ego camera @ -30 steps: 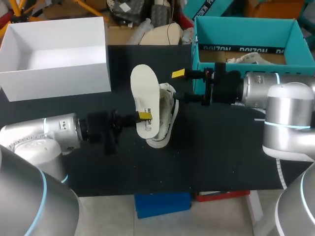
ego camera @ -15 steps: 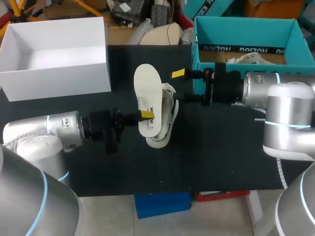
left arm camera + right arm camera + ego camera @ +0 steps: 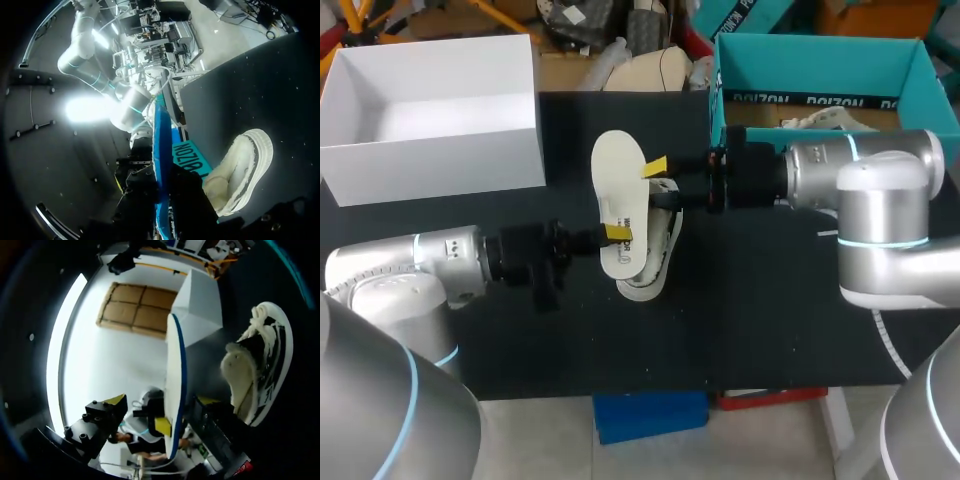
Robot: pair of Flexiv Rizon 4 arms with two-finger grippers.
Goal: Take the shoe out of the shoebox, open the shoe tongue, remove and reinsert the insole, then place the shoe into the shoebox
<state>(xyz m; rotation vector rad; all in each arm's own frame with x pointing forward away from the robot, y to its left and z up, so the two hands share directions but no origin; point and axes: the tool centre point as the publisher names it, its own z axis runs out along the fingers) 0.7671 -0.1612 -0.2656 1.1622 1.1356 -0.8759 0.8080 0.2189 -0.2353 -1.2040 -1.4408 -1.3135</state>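
Observation:
My left gripper point(image 3: 615, 233) is shut on the side edge of a cream insole point(image 3: 620, 190) with a blue underside point(image 3: 161, 145), holding it just over the shoe. The cream knit shoe point(image 3: 655, 250) lies sole down on the black table top point(image 3: 770, 310), beside the insole. My right gripper point(image 3: 660, 183) comes in from the right at the insole's other edge. In the right wrist view the insole point(image 3: 175, 385) stands edge-on between its yellow fingertips point(image 3: 114, 400), with a gap on each side, so it is open. The shoe point(image 3: 257, 370) lies beside that gripper.
The teal shoebox point(image 3: 820, 50) stands at the back right with another pale shoe point(image 3: 830, 120) inside, close behind my right arm. An open white box point(image 3: 430, 160) stands at the back left. The black table top runs to its front edge near me.
My right gripper has moved left from beside the teal box to the insole, its fingers now on either side of it. My left gripper shifted the insole slightly to the right.

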